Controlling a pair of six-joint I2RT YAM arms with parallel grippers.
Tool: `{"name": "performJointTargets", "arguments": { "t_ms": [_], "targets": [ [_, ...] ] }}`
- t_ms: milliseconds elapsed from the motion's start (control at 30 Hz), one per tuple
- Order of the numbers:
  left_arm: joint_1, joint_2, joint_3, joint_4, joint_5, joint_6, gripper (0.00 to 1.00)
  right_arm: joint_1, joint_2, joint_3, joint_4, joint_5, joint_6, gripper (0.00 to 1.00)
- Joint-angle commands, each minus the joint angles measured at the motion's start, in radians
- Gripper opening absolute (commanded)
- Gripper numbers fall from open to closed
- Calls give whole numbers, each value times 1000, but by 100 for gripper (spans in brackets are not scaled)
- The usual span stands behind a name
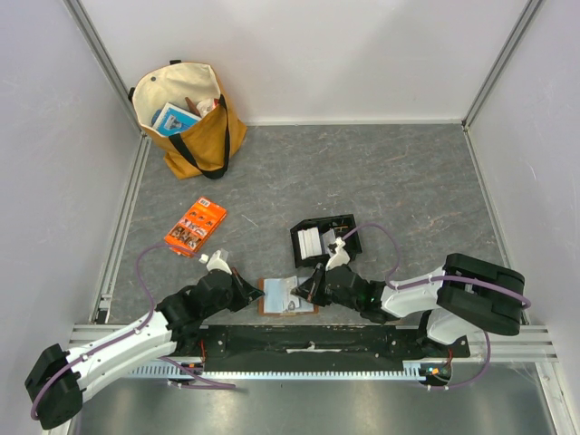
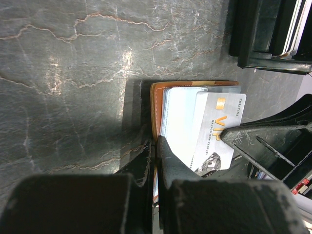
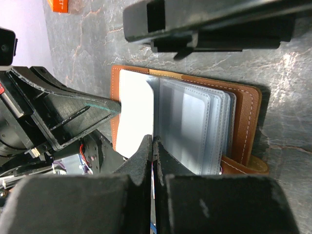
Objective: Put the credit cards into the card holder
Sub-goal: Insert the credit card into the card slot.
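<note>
So that the holder (image 3: pixel 243 117) stays open, the left fingers (image 2: pixel 170 168) clamp its edge while the right fingers (image 3: pixel 141 157) pinch a card (image 2: pixel 214 126) against its sleeves.

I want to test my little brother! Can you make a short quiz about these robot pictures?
1. True or false: the wallet lies open.
2. Seen from the top camera, the orange packet is: A) left of the wallet, B) right of it, C) on top of it.
3. Which three big letters are printed on the card lying at the wallet?

Key: 1 true; 2 A; 3 VIP.
</note>
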Motion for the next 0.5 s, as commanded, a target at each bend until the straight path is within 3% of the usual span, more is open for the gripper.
{"name": "performJointTargets", "arguments": {
  "t_ms": [0, 133, 467],
  "targets": [
    [-1, -4, -11, 7, -10, 5, 2, 1, -10, 20, -15, 100, -32, 0],
    [-1, 0, -11, 10, -10, 9, 2, -2, -12, 0, -8, 113, -20, 0],
    [-2, 10, -14, 35, -7, 5, 2, 7, 88, 39, 22, -70, 9, 0]
  ]
}}
